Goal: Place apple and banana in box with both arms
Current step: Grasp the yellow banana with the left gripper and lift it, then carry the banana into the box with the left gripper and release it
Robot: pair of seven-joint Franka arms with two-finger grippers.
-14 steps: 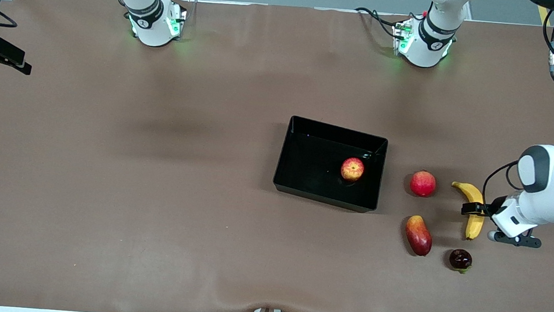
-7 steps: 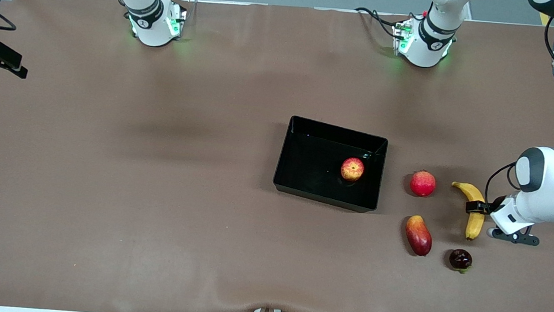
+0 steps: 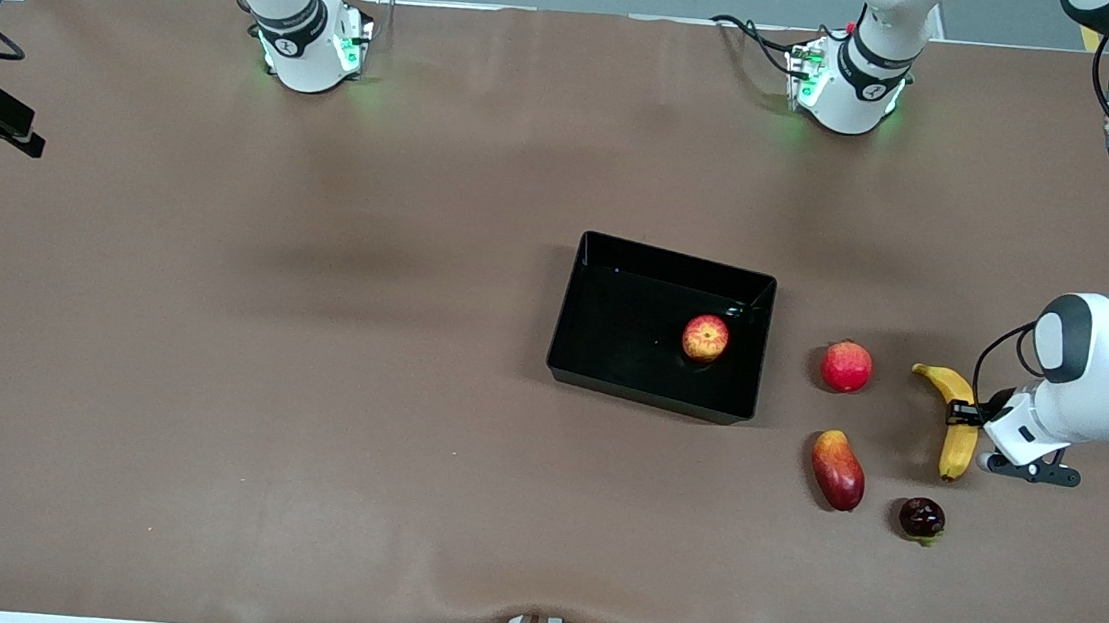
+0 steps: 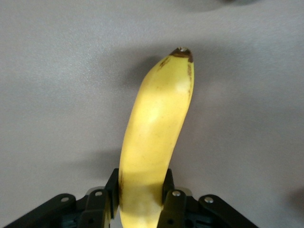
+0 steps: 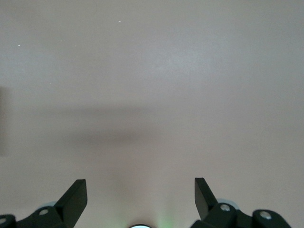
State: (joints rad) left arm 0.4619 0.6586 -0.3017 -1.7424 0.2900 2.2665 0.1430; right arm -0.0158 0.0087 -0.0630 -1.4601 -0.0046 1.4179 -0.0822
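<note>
The left pincer [image 3: 959,414] is clamped on the banana [image 3: 954,419] lying on the bench [image 3: 308,380], the apple [image 3: 705,338] sits in the box [image 3: 572,283], and the right pincer [image 5: 141,195] waits with fingers apart.

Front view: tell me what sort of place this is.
Probably a robotics lab bench. Two bolted-down white arms work over a brown-covered table; the left gripper is clamped on a banana beside a black box, with cables along the edge.
</note>
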